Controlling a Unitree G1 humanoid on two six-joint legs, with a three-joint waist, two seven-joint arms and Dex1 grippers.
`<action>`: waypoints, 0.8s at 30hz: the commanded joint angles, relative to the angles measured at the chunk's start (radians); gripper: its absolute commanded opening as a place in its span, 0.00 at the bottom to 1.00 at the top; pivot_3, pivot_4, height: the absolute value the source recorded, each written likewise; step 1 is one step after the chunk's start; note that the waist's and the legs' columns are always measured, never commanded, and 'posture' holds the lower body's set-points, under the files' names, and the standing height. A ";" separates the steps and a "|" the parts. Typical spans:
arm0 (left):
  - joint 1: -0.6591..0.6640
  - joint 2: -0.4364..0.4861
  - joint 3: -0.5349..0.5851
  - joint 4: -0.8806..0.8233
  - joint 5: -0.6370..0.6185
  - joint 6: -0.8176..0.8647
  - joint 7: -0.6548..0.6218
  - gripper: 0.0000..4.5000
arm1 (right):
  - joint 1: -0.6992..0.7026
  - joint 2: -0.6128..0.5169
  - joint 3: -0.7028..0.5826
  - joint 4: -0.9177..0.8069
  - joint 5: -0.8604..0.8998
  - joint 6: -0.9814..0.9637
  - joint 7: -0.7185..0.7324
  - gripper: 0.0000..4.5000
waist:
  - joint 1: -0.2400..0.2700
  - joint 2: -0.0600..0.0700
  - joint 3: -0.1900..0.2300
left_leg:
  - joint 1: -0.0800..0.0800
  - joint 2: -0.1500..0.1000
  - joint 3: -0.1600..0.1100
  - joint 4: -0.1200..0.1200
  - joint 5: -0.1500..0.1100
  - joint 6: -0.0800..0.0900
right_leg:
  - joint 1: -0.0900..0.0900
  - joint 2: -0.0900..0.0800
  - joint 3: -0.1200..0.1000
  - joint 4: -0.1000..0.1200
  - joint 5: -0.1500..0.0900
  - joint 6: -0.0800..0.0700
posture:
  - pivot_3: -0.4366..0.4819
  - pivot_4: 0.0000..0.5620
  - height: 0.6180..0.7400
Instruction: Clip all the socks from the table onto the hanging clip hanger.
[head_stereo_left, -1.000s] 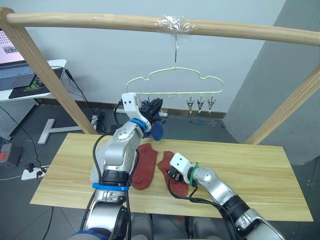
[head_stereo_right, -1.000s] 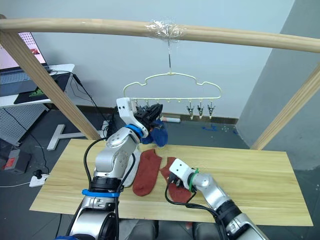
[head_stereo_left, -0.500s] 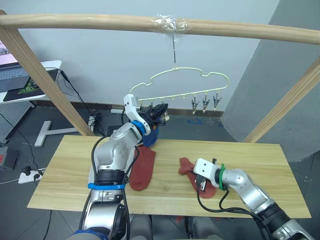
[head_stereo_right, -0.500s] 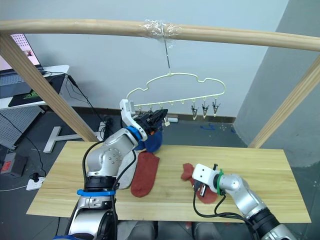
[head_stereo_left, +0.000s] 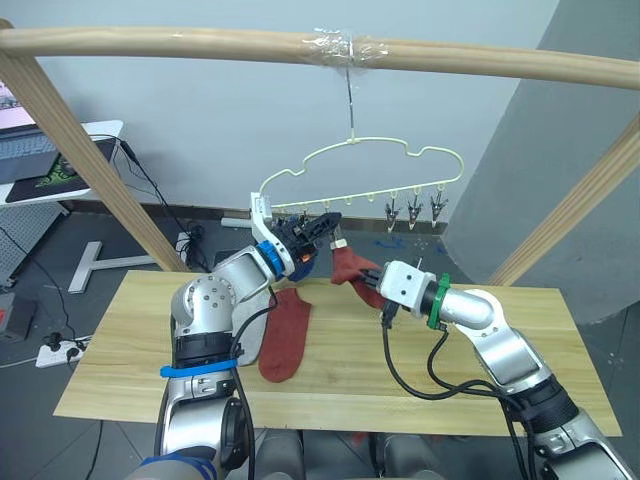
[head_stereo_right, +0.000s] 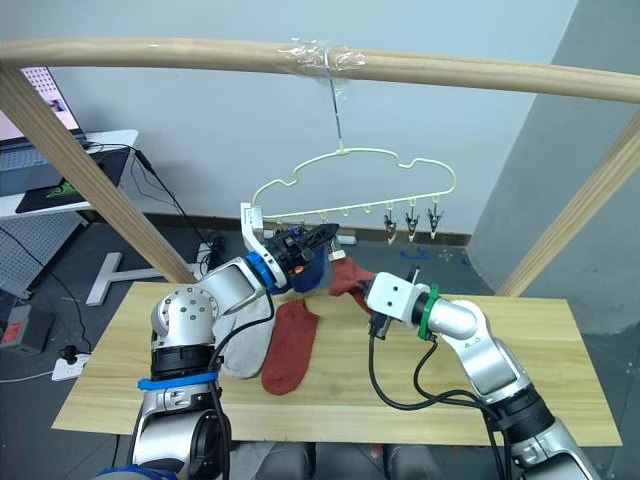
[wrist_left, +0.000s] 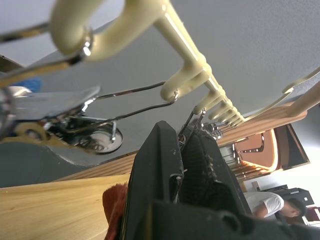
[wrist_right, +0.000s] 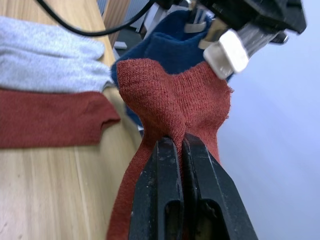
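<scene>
The pale yellow clip hanger hangs by its hook from the wooden rail. My left gripper is up at its row of clips, shut on one metal clip. A blue sock hangs just behind that gripper. My right gripper is shut on a rust red sock, held in the air right beside the left gripper's fingertips. A second rust red sock and two light grey socks lie on the table, the grey ones partly behind my left arm.
Three free clips hang at the hanger's right end. The thick wooden rail runs overhead, with slanted posts at either side. A white desk with a laptop stands at far left.
My right gripper has lifted the rust red sock off the table and carried it up and left to the left gripper. The left gripper has stayed at the clips.
</scene>
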 joint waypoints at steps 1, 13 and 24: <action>0.000 0.010 -0.014 -0.034 -0.003 -0.006 -0.004 0.02 | -0.021 0.003 -0.027 -0.045 0.005 -0.011 -0.010 0.00 | 0.000 0.000 0.000 | 0.000 0.000 0.000 0.000 0.000 0.000 | 0.000 0.000 0.000 0.000 0.000 0.000 | 0.59 0.25 1.00; -0.002 0.031 -0.008 -0.015 0.007 -0.034 -0.006 0.02 | 0.023 -0.052 -0.034 -0.121 -0.004 -0.047 -0.004 0.00 | 0.001 0.000 0.000 | 0.000 0.000 0.000 0.000 0.000 0.000 | 0.000 0.000 0.000 0.000 0.000 0.000 | 0.59 0.26 1.00; -0.012 0.008 -0.012 -0.017 -0.004 -0.033 -0.002 0.02 | -0.013 -0.009 -0.030 -0.101 -0.004 -0.026 -0.020 0.00 | 0.001 0.000 0.000 | 0.000 0.000 0.000 0.000 0.000 0.000 | 0.000 0.000 0.000 -0.001 0.000 0.000 | 0.59 0.26 1.00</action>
